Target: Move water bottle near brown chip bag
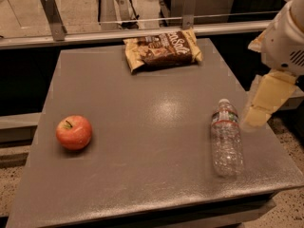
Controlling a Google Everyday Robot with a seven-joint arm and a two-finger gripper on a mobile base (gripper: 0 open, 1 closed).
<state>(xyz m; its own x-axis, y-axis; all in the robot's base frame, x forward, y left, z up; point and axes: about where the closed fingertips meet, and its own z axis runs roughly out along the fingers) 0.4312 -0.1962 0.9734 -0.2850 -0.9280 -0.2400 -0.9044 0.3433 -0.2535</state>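
Bottle (226, 139) lies flat on its side on the table (147, 122), at about 4 o'clock from the table's centre, near the right edge. Its long axis runs almost 12 to 6: the white cap points to 12 o'clock, towards the far edge, and the base points to 6 o'clock, leaning slightly towards 5. The body is clear, ribbed plastic, cylindrical, with a narrow label band just below the shoulder.

Bag (163, 49) rests flat at 12 o'clock on the table, against the far edge, well apart from the bottle. It is crinkled foil, roughly rectangular, dark brown in the middle with tan-yellow ends and white lettering. Its long axis runs roughly 9 to 3.

Apple (73, 132), round, red and glossy with the stem dimple up, sits at 8 o'clock, near the left edge.

Gripper (254, 120) hangs at 3 o'clock from the bottle's neck, just beside it, over the table's right edge. Its cream-yellow tip points down towards 7 o'clock, below a white arm housing. It is wide open. It holds nothing.

Table top is grey, matt and finely speckled, with a soft sheen near the centre.
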